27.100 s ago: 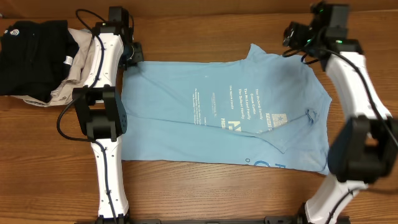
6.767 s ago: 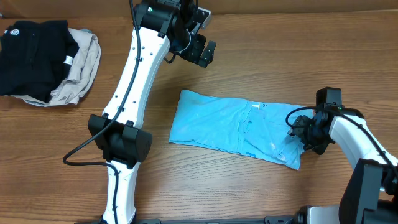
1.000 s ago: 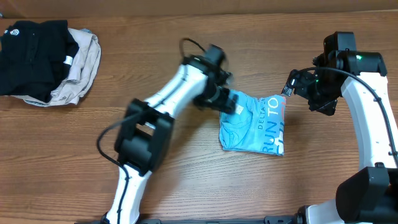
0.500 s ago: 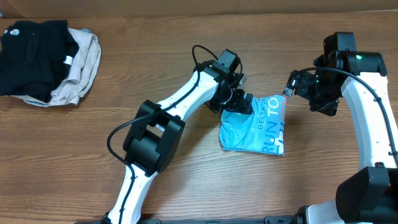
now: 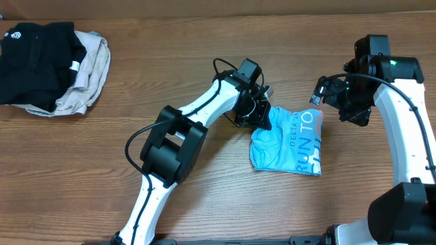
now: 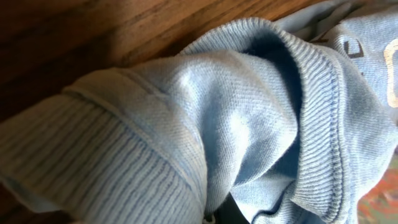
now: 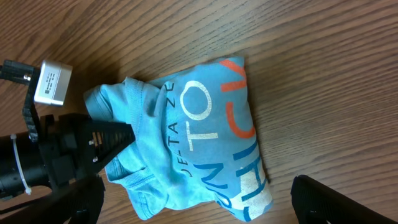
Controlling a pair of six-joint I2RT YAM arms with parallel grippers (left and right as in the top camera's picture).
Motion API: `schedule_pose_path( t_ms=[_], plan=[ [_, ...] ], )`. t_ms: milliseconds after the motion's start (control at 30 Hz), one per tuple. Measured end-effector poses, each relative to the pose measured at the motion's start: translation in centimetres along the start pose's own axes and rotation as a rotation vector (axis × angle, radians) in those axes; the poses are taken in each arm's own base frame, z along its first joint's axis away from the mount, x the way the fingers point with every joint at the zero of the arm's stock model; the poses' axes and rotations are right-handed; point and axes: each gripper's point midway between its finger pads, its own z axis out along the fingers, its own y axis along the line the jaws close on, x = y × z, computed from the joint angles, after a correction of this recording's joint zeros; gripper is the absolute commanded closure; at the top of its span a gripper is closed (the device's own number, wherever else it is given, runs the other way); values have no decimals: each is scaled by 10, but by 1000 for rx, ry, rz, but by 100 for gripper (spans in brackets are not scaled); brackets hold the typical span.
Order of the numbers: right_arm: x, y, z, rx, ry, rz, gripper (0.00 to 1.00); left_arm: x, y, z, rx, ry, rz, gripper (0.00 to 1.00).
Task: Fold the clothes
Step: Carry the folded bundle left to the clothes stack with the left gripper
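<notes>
Left gripper (image 5: 261,118), pinched shut on the ribbed collar (image 6: 317,124) of the folded sky-blue T-shirt (image 5: 291,144) lying on the table (image 5: 204,204) between both arms, should pull low and slowly so layers stay stacked; right gripper (image 5: 319,91) hovers wide open nearby, empty.

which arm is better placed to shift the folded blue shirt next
Left. The left gripper is shut on the blue T-shirt at its ribbed edge, so it could probably drag it directly. The right gripper hangs open above the shirt's upper corner, holding nothing.
</notes>
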Motion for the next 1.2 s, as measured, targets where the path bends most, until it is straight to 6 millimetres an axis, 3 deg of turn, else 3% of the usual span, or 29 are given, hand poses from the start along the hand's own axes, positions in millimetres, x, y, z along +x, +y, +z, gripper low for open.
schedule_pose_path(
  t_ms=[200,300,433,467,567,600,667,733,900,1200],
  plan=[
    [0,-1,0,7,-2,0,0,-8,21,-22,-43,1,-34,96],
    [-1,-2,0,10,-5,0,0,-26,51,-56,-103,-38,-66,96],
    [-3,-1,0,7,-15,-2,0,-55,100,-121,-219,-152,-85,95],
    [-4,-1,0,6,-18,-2,0,-63,115,-139,-259,-188,-91,89],
    [-6,0,0,4,-24,-3,0,-74,151,-175,-385,-255,-92,46],
    [-6,0,0,4,-24,-3,0,-73,159,-180,-418,-260,-97,36],
    [-6,0,0,3,-26,-4,0,-70,168,-185,-476,-250,-89,18],
    [-6,0,0,3,-26,-4,0,-69,173,-186,-525,-240,-64,8],
    [-6,0,0,3,-26,-4,0,-63,178,-186,-612,-206,-40,0],
    [-9,1,0,-1,-36,-5,0,-38,171,-176,-563,-107,-81,0]
  ],
)
